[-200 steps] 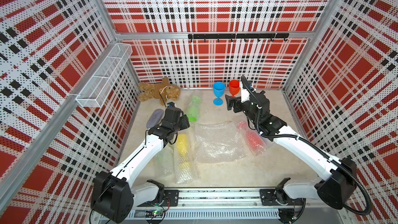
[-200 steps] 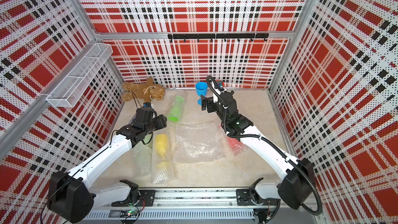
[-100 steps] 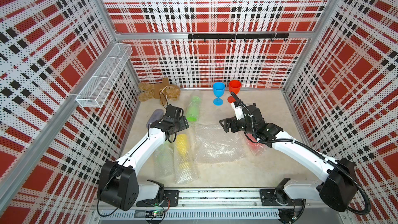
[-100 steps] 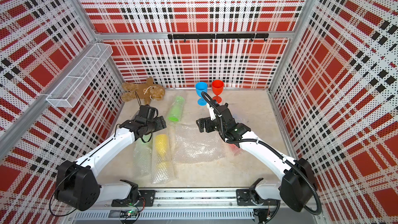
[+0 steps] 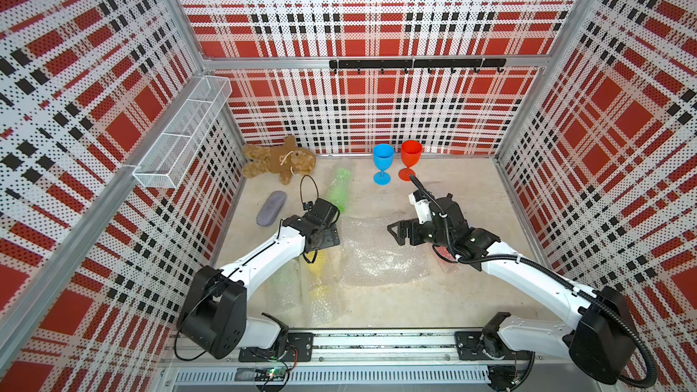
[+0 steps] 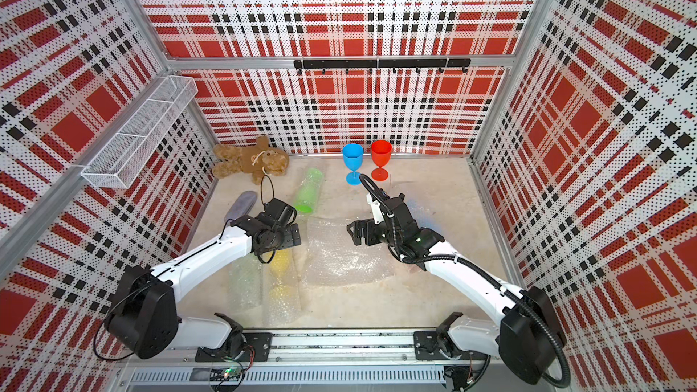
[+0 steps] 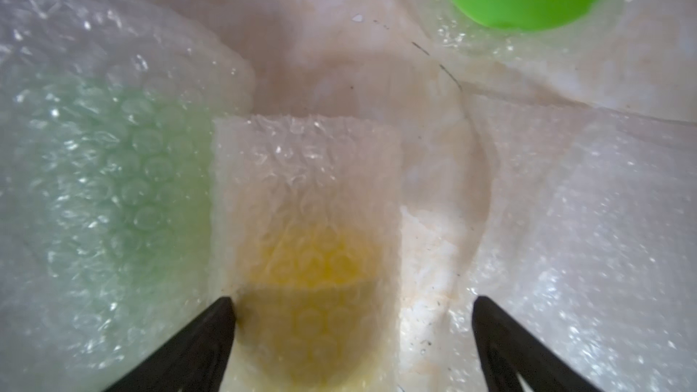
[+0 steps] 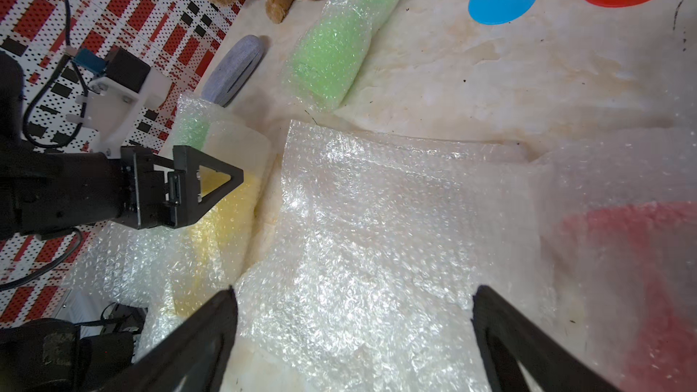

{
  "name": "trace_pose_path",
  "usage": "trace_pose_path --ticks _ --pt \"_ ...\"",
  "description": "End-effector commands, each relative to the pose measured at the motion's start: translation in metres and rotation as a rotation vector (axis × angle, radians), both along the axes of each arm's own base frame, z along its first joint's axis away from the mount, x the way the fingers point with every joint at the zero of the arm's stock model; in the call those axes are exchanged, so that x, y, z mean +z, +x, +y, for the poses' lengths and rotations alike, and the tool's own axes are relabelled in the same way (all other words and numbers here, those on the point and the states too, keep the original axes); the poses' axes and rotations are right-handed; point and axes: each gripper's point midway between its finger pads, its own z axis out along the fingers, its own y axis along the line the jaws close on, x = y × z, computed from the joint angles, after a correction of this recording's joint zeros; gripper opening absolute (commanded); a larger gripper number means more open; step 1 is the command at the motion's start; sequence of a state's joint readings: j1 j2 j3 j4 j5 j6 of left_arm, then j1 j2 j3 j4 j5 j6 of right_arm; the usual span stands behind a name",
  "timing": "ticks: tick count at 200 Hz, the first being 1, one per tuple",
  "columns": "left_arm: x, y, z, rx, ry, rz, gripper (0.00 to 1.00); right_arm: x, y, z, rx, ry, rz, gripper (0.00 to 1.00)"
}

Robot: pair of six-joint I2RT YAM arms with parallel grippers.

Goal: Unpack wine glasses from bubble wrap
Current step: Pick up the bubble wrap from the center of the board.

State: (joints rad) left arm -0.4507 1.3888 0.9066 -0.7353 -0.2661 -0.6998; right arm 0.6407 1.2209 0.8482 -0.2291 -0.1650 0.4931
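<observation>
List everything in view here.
blue goblet: 1, blue, upright at the back
red goblet: 1, red, upright beside it
wrapped green goblets: 2, green, one near the bear, one beside the yellow
wrapped yellow goblet: 1, yellow, front left
wrapped red goblet: 1, red, right of the loose wrap
loose bubble wrap: 1, clear, middle
teddy bear: 1, brown, back left
pouch: 1, grey, left, before the bear
basket: 1, white, high left
hook rail: 1, black, high back
left gripper: 1, black, open over the yellow goblet
right gripper: 1, black, open over the loose wrap

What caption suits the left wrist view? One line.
Open left gripper over the bubble-wrapped yellow glass, beside a wrapped green glass.
</observation>
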Motion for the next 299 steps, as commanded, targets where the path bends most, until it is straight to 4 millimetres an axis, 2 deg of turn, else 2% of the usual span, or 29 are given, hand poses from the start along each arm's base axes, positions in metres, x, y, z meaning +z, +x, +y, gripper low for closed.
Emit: trace_pose_path --ticks 1,33,71,105,132,168,189,210,259,299 --pt "-0.001 -0.01 0.007 0.036 -0.031 0.02 0.98 0.005 -0.001 0.007 0.011 0.041 -0.009 1.0" --pt "0.004 -0.015 0.016 0.066 -0.051 0.01 0.98 -0.004 0.0 0.009 0.01 0.036 0.004 1.0" --pt "-0.018 -0.024 0.014 0.052 -0.073 0.055 0.99 -0.008 0.002 0.011 0.012 0.034 0.009 1.0" --pt "-0.035 -0.022 0.011 0.051 -0.087 0.071 0.99 -0.012 0.004 0.012 0.014 0.024 0.016 1.0" --pt "-0.039 -0.011 0.009 0.057 -0.079 0.063 0.94 -0.014 0.004 0.012 0.014 0.021 0.016 1.0" --pt "-0.026 0.005 0.006 0.048 -0.091 0.028 0.81 -0.008 0.004 0.008 0.0 0.019 0.003 1.0" --pt "-0.016 0.007 0.003 0.026 -0.11 0.005 0.73 -0.002 0.005 0.002 -0.026 0.012 -0.017 1.0" --pt "0.002 0.008 0.006 0.028 -0.113 -0.026 0.72 0.004 0.006 0.0 -0.036 0.006 -0.029 1.0" --pt "0.073 0.017 0.008 0.028 -0.142 -0.177 0.72 0.022 0.006 0.002 -0.028 0.028 -0.041 1.0" --pt "0.124 0.023 0.003 -0.013 -0.174 -0.258 0.73 0.042 0.005 -0.006 -0.021 0.049 -0.067 1.0"
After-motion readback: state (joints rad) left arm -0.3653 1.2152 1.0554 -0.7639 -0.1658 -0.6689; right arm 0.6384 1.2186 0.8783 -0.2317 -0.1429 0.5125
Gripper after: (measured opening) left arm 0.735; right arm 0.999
